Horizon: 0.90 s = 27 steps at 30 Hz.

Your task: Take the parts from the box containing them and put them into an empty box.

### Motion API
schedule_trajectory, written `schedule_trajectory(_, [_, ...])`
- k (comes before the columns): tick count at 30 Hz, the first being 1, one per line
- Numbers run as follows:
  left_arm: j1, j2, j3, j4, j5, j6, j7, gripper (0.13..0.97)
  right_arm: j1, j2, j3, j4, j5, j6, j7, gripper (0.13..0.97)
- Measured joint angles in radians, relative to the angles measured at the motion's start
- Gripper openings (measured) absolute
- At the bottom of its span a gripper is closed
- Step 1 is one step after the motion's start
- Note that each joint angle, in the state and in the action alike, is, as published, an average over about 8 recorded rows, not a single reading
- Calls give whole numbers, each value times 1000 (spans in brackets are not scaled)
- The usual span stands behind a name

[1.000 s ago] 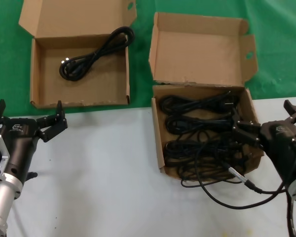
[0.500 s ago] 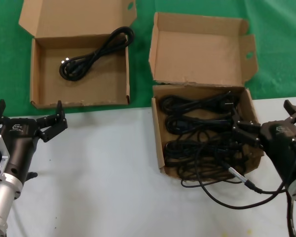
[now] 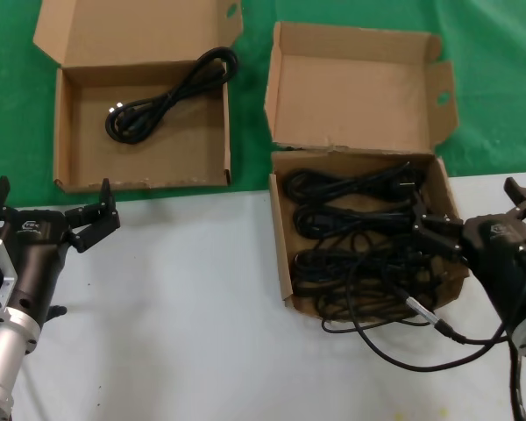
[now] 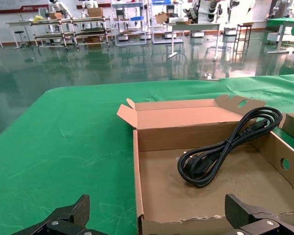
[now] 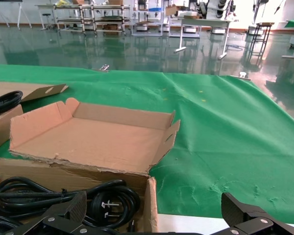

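Observation:
The squarish cardboard box (image 3: 280,254) stands at the right, its tall lid (image 3: 355,88) raised, and holds several black cords (image 3: 351,224) in looped bundles. My right gripper (image 3: 475,210) hovers open astride that box's right wall (image 5: 150,205). One finger is over the cords (image 5: 103,200) and the other is outside over the table. The wider, shallower box (image 3: 66,149) lies at the back left on green cloth with one coiled cord (image 3: 162,96) inside. My left gripper (image 3: 51,203) waits open in front of it and holds nothing. That box's near wall (image 4: 196,226) and cord (image 4: 225,152) show between its fingers.
My own black cable with a silver connector (image 3: 421,311) loops over the white table (image 3: 175,307) just in front of the squarish box. Green cloth (image 3: 500,79) covers the back of the table. The shallow box's flat lid (image 3: 131,31) lies open behind it.

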Motion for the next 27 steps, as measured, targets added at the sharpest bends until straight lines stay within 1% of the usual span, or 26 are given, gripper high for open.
schedule_trajectory(27, [0, 0, 0, 0, 0, 0, 0, 966, 0, 0, 0, 0, 0, 0, 0, 966])
